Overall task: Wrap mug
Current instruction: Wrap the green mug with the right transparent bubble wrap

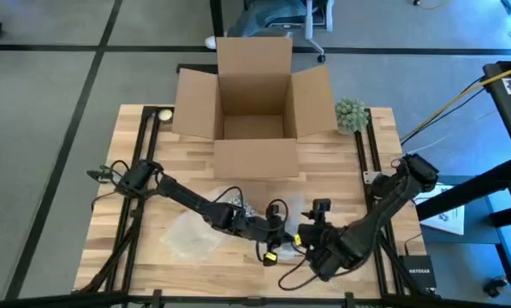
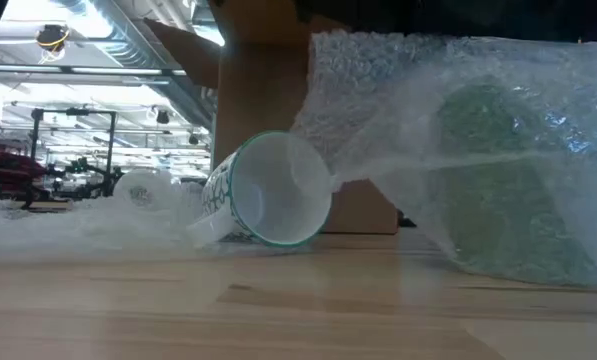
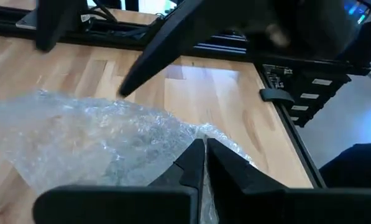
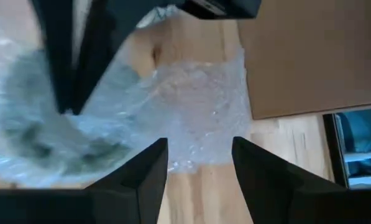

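Near the front edge of the tabletop (image 1: 152, 188), the left gripper (image 1: 276, 224) and the right gripper (image 1: 311, 229) meet over the bubble wrap (image 2: 458, 140). The left jaws are pressed together on an edge of the wrap, which spreads out in front of them in the left wrist view. The right jaws stand apart, holding nothing; the wrap lies just ahead of them and part of it is lifted between the two grippers.

The mug (image 2: 268, 190) lies on its side on the tabletop, with its open mouth turned to the low camera. It is white with a green rim and some dark print on the wall. One flap of the wrap touches its rim; the rest of the mug is uncovered. From the high view I cannot tell exactly where it sits relative to the jaws, as the arms hide it.

Beyond both jaws, an open box (image 1: 253, 103) stands at the far side of the tabletop, and a small green plant (image 1: 351, 115) rests beside its right flap.
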Tool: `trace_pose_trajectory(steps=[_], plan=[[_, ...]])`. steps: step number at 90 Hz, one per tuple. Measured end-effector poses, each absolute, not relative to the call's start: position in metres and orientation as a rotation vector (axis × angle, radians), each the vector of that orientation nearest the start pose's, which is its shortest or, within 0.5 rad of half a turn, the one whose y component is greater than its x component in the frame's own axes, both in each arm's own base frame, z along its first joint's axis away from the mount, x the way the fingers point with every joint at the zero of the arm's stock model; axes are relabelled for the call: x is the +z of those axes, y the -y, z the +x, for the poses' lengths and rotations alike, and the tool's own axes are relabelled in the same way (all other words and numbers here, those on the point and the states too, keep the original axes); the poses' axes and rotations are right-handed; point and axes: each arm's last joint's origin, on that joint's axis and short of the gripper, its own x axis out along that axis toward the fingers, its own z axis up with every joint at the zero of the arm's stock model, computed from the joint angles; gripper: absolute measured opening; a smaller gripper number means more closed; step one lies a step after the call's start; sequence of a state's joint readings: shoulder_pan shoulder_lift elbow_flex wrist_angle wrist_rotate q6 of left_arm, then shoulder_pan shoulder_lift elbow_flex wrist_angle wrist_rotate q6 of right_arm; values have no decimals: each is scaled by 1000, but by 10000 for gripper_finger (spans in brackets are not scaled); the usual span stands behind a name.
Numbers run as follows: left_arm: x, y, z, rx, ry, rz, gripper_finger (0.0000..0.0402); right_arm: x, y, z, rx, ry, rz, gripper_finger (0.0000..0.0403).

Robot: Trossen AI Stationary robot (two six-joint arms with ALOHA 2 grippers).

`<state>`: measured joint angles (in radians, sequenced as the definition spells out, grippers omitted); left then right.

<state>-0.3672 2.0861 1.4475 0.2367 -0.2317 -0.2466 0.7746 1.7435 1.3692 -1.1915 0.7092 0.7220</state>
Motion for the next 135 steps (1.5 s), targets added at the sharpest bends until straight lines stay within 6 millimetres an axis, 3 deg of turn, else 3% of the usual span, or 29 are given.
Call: trace_pose_trajectory(steps=[15, 41, 75, 108, 118, 135], plan=[[198, 163, 442, -78, -397, -123, 0, 237, -213, 242, -301, -1024, -388, 134], [197, 162, 442, -59, -397, -118, 0, 233, -226, 253, -128, -1006, -349, 7], [197, 162, 442, -53, -397, -124, 0, 200, -223, 247, -92, -1037, -273, 4], [197, 162, 442, -52, -393, -125, 0, 198, -221, 244, -72, -1077, -301, 0], [197, 162, 442, -52, -395, -125, 0, 202, -220, 243, -63, -1111, -328, 0], [197, 162, 442, -53, -395, -125, 0, 232, -226, 248, -40, -1108, -341, 0]])
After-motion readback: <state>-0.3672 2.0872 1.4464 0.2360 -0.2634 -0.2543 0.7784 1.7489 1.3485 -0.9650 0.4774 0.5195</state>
